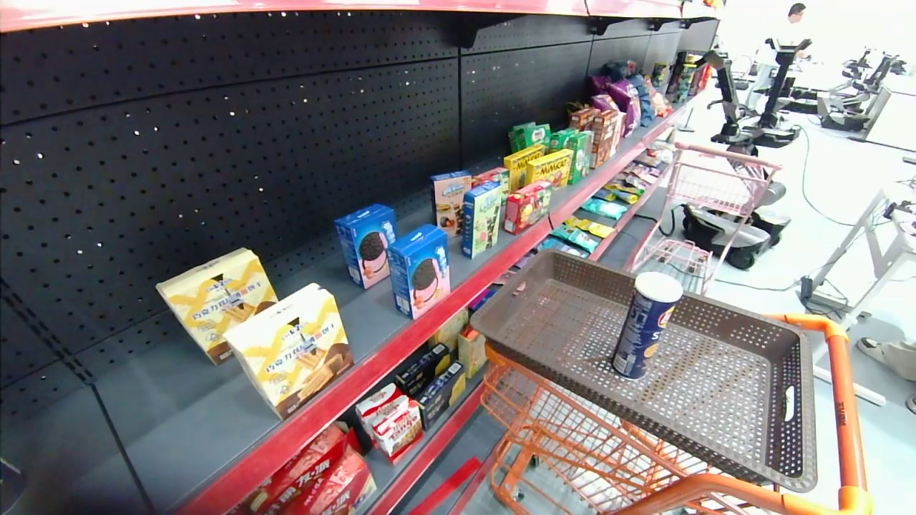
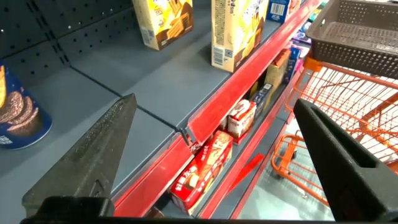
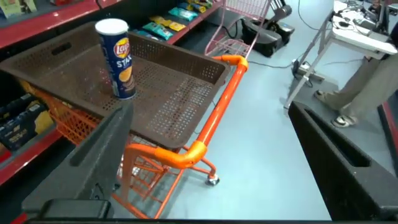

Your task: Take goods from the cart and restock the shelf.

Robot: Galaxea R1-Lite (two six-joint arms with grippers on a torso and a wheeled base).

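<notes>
Our left claw [image 2: 214, 102] and right claw [image 3: 211, 109] were wide and empty, and we feared a clumsy grab might tip the tall blue chip can [image 1: 646, 323].

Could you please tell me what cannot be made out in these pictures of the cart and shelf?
Orange cart basket: head view, the brown tray covers most of it, so goods beneath cannot be seen.
Blue can on the shelf: left wrist view, cut off by the picture's edge.
Lower-shelf boxes: head view, partly hidden under the red shelf edge.
Far packets at the shelf's end: head view, too small to tell apart.
</notes>
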